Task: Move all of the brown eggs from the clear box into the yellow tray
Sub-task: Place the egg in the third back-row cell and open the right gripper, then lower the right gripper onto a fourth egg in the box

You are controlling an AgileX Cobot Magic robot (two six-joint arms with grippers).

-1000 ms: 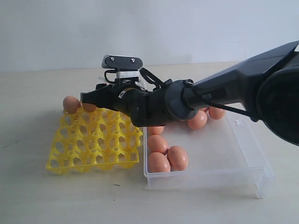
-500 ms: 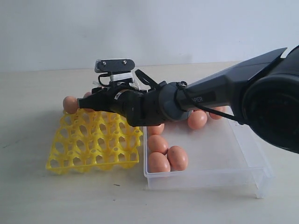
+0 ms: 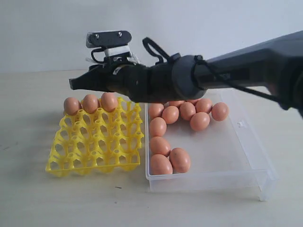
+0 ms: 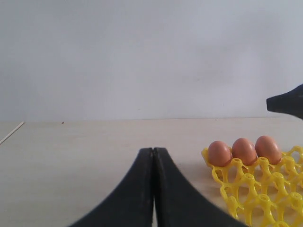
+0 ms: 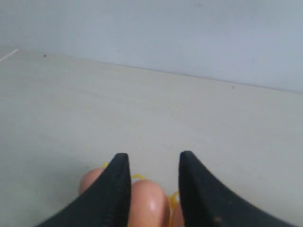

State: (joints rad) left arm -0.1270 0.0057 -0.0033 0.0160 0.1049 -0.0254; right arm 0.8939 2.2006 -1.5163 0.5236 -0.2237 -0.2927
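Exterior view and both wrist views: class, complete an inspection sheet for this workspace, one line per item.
Surface: pale table.
Job's things: yellow tray holds three brown eggs in its back row in the exterior view; clear box holds at least ten more, some hidden by the right arm.
Clutter: nothing seen.
Grippers: right gripper open, empty, above the tray's eggs; left gripper shut, empty.
Cables: black cable loops above the right arm.
Surroundings: plain white wall.

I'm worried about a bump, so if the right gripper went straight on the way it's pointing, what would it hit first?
Probably nothing close: the right gripper points roughly level, above the three eggs in the yellow tray, out over the table. Depth is unclear, though.
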